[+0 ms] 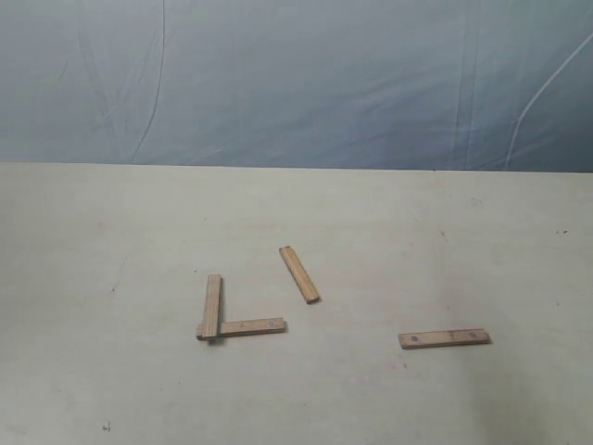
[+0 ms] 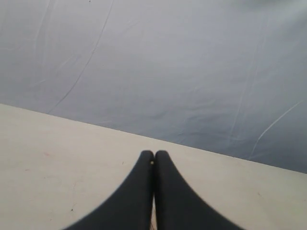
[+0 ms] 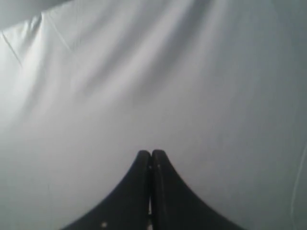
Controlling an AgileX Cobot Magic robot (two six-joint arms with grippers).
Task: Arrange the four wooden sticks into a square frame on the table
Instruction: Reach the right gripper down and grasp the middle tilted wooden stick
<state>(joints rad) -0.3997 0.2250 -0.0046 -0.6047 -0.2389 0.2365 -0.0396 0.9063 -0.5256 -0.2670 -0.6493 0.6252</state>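
Note:
Four wooden sticks lie on the table (image 1: 111, 241). Two of them meet in an L: an upright stick (image 1: 213, 305) overlaps the left end of a flat-lying stick (image 1: 248, 326). A third stick (image 1: 299, 273) lies slanted just right of the L, apart from it. The fourth stick (image 1: 444, 338) rests alone at the right. No closed square frame shows. Neither arm appears in the exterior view. My left gripper (image 2: 154, 154) is shut and empty above bare table (image 2: 48, 158). My right gripper (image 3: 151, 153) is shut and empty, facing pale fabric.
A blue-grey fabric backdrop (image 1: 296, 83) rises behind the table's far edge. Bare tabletop surrounds the sticks on every side. Faint specks mark the surface at the right.

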